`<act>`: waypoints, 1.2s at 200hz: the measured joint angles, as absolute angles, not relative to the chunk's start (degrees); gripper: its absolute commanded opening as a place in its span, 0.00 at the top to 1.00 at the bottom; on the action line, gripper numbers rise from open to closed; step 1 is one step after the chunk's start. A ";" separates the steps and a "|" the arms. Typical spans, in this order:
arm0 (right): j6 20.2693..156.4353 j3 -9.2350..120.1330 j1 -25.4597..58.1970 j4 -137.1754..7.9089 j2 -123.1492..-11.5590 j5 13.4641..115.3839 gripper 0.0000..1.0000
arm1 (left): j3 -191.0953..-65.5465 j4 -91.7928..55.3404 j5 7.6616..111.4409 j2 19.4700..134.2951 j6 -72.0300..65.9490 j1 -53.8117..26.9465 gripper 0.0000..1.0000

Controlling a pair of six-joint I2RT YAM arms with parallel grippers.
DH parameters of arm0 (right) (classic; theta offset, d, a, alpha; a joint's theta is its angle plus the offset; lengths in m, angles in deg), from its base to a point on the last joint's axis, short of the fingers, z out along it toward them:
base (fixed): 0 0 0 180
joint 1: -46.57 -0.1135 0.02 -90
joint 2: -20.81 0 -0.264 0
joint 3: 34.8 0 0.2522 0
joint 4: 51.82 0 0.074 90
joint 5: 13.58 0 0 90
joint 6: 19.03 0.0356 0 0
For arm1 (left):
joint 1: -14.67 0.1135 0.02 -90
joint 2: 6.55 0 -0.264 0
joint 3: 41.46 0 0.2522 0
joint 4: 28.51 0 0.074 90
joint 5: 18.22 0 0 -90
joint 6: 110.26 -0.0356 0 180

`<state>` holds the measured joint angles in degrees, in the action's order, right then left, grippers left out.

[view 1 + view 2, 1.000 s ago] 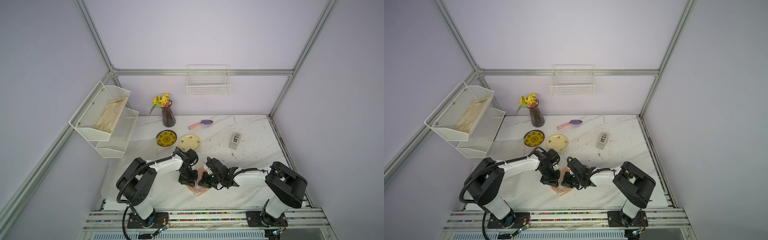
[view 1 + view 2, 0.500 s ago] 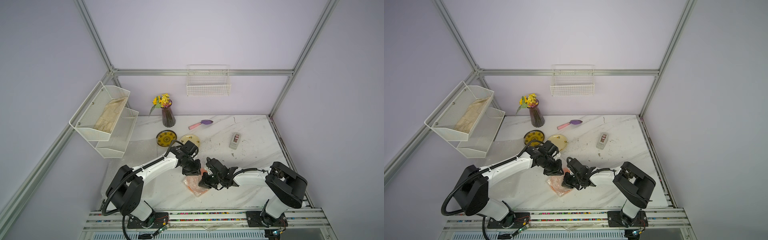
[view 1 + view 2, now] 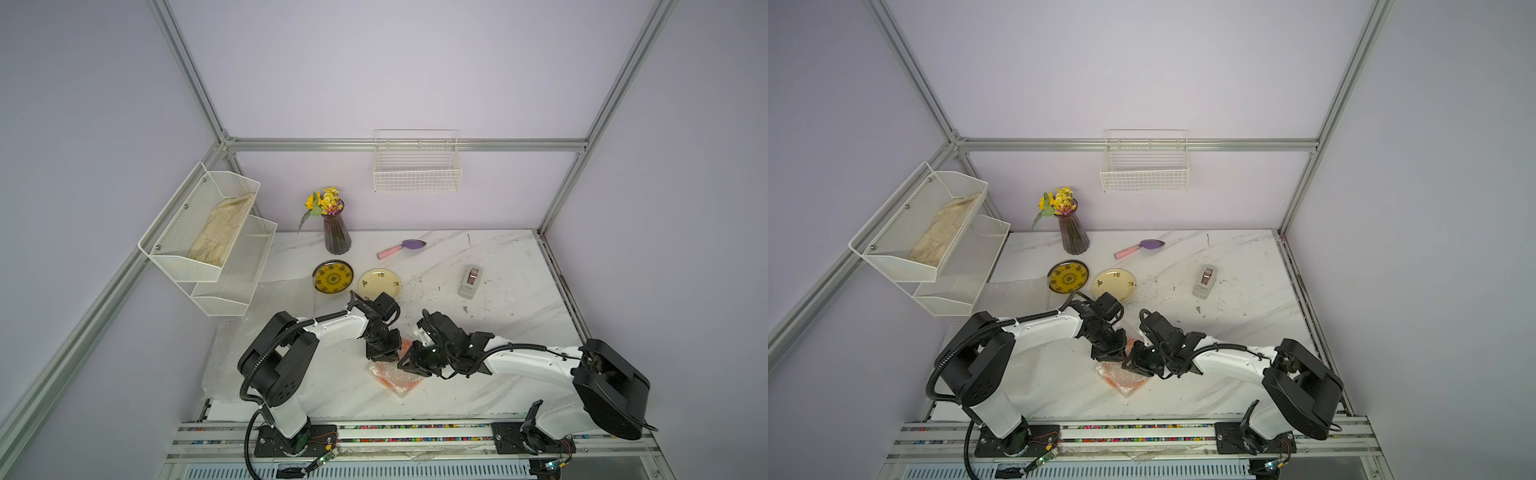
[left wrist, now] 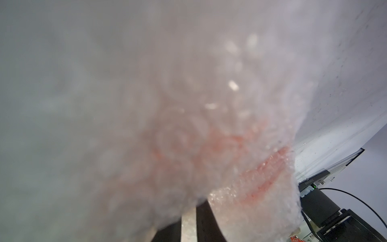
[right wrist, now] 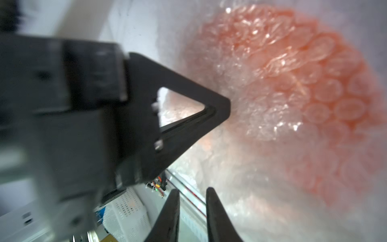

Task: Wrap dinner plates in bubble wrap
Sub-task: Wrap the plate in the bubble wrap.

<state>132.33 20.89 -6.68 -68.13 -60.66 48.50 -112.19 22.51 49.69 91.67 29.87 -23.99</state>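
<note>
Bubble wrap [image 3: 402, 388] is folded over the orange plate [image 3: 386, 377] at the worktop's [image 3: 519, 299] near middle (cream plate [image 3: 380, 283] and yellow plate [image 3: 333, 277] lie bare behind). A fold is pinched by the left end effector [image 3: 384, 355]; the right end effector [image 5: 192, 193] is slightly parted, empty. Loose flaps likely need tucking next.

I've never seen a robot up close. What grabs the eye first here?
At the front middle of the white marble table, the left claw and right claw meet over a glossy orange plate bundled in translucent bubble wrap. Behind lie a yellow patterned plate and a cream flowered plate, both bare, beside a dark purple vase of yellow flowers.
</note>
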 measured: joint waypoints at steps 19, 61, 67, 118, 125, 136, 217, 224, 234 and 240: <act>132.77 22.33 -5.11 -70.49 -58.50 48.61 0.85 | -112.19 22.51 49.69 91.67 29.72 -23.99 0.84; 134.04 22.33 -4.56 -72.46 -63.20 50.75 0.89 | -111.92 22.18 49.67 91.60 29.72 -23.99 0.84; 134.47 21.66 -4.69 -72.00 -64.27 50.71 0.88 | -111.92 22.18 49.67 91.58 29.72 -23.99 0.84; 136.05 19.06 -5.90 -65.29 -70.39 47.45 0.88 | -111.84 22.53 49.74 90.99 29.69 -23.99 0.79; 135.61 19.12 -5.96 -65.53 -70.39 47.50 0.85 | -111.88 22.95 49.91 90.62 29.69 -24.01 0.77; 135.04 19.25 -6.09 -65.57 -70.37 47.52 0.83 | -112.01 24.08 50.17 89.77 29.61 -24.10 0.73; 135.26 18.88 -6.49 -65.01 -70.15 49.44 1.00 | -119.03 35.14 49.48 85.94 25.87 -26.52 0.57; 135.30 18.84 -6.49 -64.94 -70.15 49.59 1.00 | -119.01 35.80 49.30 86.42 25.41 -27.07 0.57; 135.46 18.79 -6.49 -64.87 -70.15 49.70 1.00 | -118.94 36.32 49.06 87.14 24.73 -27.77 0.57; 135.65 18.79 -6.49 -64.87 -70.15 49.79 1.00 | -118.59 36.32 48.82 87.41 24.19 -28.23 0.58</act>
